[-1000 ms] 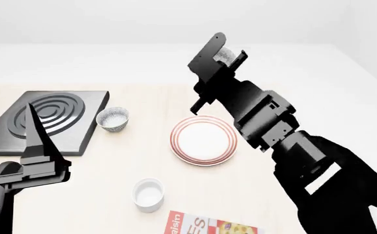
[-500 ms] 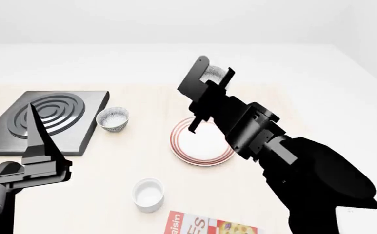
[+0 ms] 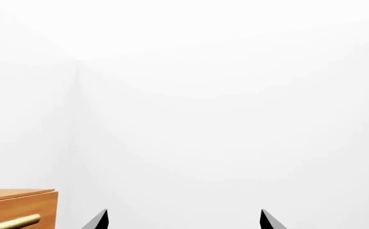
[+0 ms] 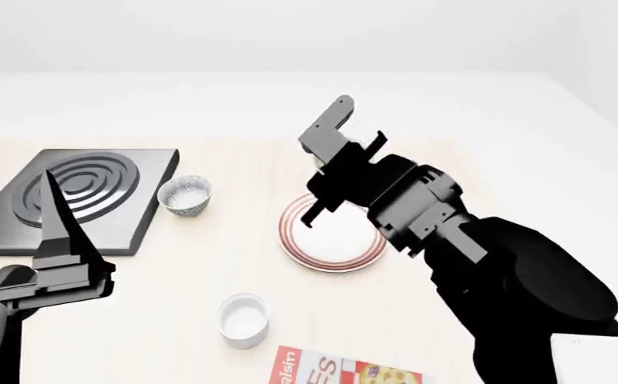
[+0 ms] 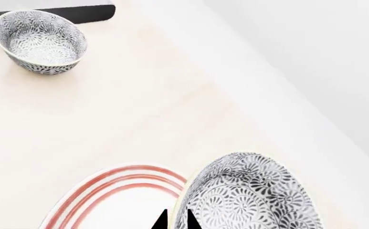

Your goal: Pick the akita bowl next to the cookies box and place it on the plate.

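Right arm: we are seeing it reaching over the plate point(image 4: 330, 240), right gripper point(image 5: 174, 220) pinching the bowl point(image 5: 248, 195) rim.
Left gripper point(image 3: 183, 220): we are seeing it gaping, holding nothing.
Plate: bare.

Beneath my right gripper point(image 4: 343, 152) the red-ringed white plate point(image 4: 300, 242) lies bare. The second grey-blue patterned bowl point(image 4: 185, 194) and dark square burner slab point(image 4: 21, 216) stand side by side; a plain white cup point(image 4: 244, 318) sits nearer me.

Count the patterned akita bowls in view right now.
2. One akita bowl is held in the right gripper over the plate; the lookalike bowl stands on the table beside the stove burner.
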You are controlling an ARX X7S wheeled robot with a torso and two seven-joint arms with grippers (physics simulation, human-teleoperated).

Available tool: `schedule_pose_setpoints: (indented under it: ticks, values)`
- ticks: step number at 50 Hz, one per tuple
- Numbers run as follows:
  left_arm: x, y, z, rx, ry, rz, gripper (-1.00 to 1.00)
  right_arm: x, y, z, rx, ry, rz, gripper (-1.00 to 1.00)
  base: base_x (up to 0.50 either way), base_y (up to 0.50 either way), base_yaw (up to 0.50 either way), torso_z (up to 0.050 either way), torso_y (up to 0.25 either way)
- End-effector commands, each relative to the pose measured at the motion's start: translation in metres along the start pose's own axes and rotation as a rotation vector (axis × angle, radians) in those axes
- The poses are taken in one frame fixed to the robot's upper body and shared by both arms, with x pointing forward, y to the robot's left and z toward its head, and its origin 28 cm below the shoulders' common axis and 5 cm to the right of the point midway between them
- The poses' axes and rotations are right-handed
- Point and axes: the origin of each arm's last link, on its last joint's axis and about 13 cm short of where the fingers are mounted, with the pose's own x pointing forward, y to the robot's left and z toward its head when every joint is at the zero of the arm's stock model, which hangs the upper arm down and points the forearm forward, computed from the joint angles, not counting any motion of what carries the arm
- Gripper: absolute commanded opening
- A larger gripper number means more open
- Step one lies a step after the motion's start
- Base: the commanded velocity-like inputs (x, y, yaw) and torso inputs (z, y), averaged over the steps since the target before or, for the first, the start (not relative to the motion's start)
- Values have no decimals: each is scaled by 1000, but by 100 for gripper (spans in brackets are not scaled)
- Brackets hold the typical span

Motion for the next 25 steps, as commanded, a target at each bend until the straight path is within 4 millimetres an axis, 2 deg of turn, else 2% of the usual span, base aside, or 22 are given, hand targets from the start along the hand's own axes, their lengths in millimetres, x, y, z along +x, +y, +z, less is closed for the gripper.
schedule_pose_setpoints:
  ticks: [1,15,25]
  values:
    - [0,0,0,6,2,0,100,-2,-2,4,38,2,28,-100,0,0,0,0,0]
    - [0,0,0,36,7,1,100,-1,1,3,31,22,37,-100,0,0,0,0,-5]
    - [0,-1,1,37,-2,-7,100,-3,-2,6,33,13,35,-100,0,0,0,0,-211]
